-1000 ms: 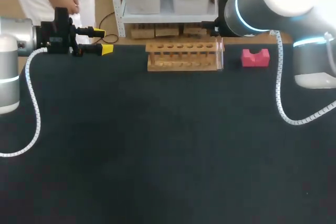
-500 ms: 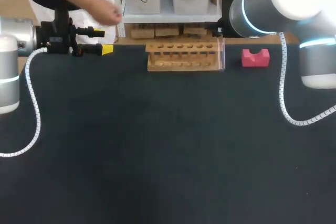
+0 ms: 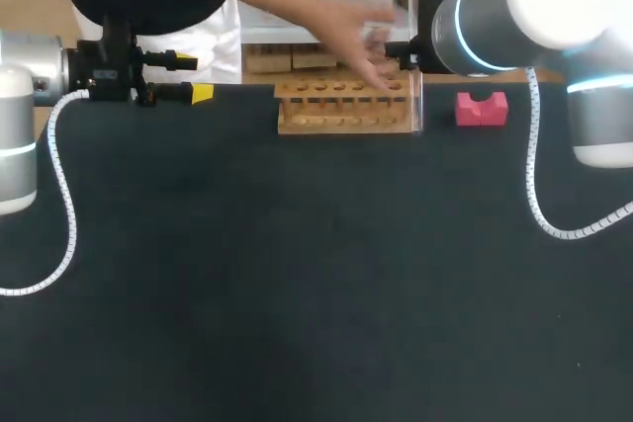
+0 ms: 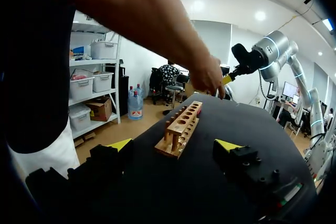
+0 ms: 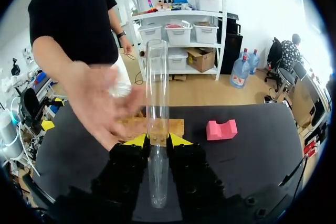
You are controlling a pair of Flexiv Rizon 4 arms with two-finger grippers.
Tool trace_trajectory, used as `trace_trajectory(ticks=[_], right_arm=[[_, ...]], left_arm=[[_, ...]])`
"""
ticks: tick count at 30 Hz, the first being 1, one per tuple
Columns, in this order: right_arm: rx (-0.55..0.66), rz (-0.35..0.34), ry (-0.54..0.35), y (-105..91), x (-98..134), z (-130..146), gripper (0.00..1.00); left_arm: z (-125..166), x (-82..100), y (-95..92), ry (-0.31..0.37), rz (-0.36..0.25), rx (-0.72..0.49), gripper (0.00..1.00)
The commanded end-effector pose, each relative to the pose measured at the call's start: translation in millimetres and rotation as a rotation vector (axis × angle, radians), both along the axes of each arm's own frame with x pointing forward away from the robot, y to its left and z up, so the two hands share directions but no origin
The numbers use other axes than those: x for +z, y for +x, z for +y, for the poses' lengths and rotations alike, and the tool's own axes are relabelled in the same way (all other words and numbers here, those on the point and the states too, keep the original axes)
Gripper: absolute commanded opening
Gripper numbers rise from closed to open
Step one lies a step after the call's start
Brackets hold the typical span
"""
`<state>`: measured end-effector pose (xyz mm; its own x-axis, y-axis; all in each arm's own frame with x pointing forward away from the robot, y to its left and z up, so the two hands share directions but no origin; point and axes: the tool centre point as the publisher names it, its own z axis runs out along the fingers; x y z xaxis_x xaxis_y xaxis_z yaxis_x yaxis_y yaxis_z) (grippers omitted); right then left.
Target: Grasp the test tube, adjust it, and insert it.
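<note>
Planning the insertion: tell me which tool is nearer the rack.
Right. The right tool, shut on the test tube, is at the right end of the rack; the left tool is well off its left end.

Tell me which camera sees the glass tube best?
The right wrist view: the test tube stands upright, clamped in the right gripper. The head view shows only a faint sliver by the rack. The left wrist view: too far to tell.

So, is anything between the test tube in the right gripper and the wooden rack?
Yes. A person's hand reaches over the rack, above its holes, just ahead of the right gripper holding the test tube. In the right wrist view it hides part of the rack.
</note>
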<state>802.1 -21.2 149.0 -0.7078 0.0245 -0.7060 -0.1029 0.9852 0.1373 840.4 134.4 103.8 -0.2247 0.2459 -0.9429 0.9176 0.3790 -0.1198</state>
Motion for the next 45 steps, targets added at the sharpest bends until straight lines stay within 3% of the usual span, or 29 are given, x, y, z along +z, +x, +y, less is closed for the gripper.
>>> trace_trajectory(ticks=[1,39,45], right_arm=[[-0.017,-0.118,0.015,-2.8,-1.7,-0.9,0.00],[-0.017,-0.118,0.015,-2.8,-1.7,-0.9,0.00],[-0.004,-0.117,0.013,5.6,-17.8,8.9,0.00]], left_arm=[[0.2,-0.9,-1.8,-0.003,-0.005,0.004,1.00],[0.2,-0.9,-1.8,-0.003,-0.005,0.004,1.00],[0.2,-0.9,-1.8,-0.003,-0.005,0.004,1.00]])
